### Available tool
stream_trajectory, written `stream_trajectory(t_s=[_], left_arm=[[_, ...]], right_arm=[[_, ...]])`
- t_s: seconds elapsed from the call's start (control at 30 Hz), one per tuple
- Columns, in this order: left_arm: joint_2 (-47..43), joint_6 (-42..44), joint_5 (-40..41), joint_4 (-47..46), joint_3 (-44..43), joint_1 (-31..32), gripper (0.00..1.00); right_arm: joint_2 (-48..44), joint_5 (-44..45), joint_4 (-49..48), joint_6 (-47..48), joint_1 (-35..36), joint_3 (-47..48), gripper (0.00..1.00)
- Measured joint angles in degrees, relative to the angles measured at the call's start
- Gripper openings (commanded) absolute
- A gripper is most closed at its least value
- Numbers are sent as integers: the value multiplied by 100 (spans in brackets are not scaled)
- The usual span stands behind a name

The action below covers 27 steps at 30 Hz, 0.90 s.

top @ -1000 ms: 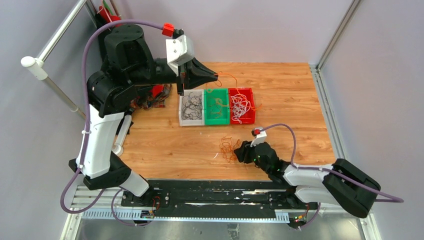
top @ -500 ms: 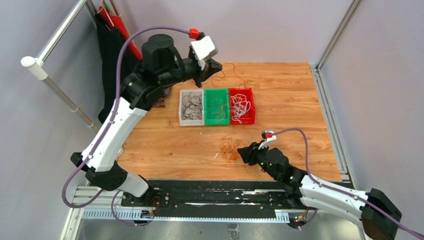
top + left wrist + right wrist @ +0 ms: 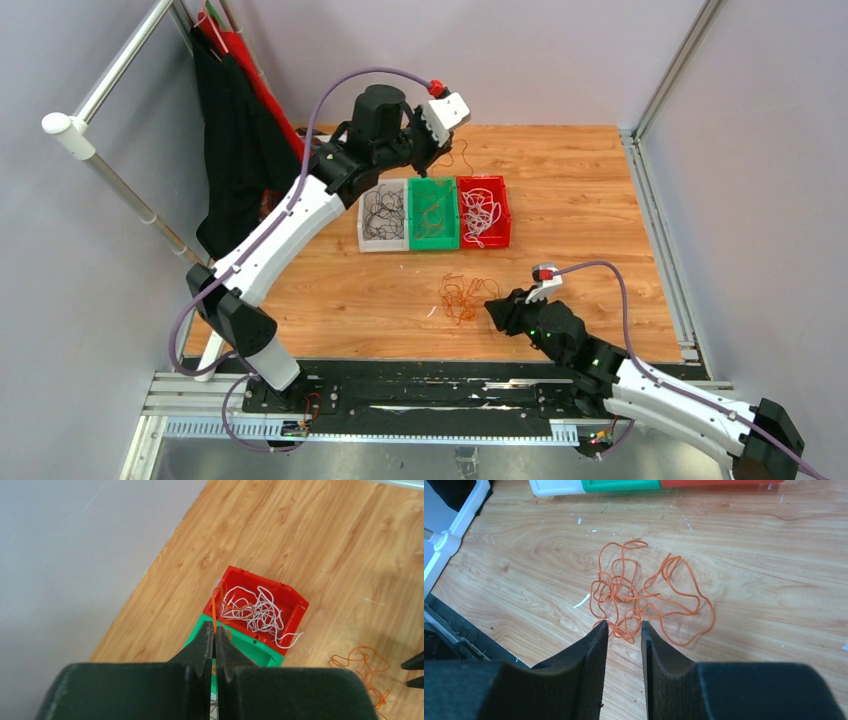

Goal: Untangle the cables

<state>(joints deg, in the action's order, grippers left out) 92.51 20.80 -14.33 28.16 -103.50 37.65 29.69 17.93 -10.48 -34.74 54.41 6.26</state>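
Left wrist view: the left gripper (image 3: 215, 630) is pinched tight on one orange strand (image 3: 215, 605), held high over the green bin (image 3: 250, 650) (likely its colour's home), while the right gripper (image 3: 624, 626), jaws apart, hovers beside the orange tangle (image 3: 644, 597) on the table (image 3: 754, 580)

Wood-grain table (image 3: 580, 190) between plain pale lilac walls (image 3: 560, 50), aluminium frame post (image 3: 678, 62) at the back right corner, even light.
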Motion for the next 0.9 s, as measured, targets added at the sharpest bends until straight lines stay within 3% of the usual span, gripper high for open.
stream_trajectory(t_s=[0.37, 0.9], left_arm=[[387, 173, 350, -518, 116, -243, 0], [601, 450, 975, -835, 1045, -415, 1]], right_arm=[[-258, 111, 444, 2, 0, 0, 27], [-264, 162, 728, 24, 0, 225, 24]])
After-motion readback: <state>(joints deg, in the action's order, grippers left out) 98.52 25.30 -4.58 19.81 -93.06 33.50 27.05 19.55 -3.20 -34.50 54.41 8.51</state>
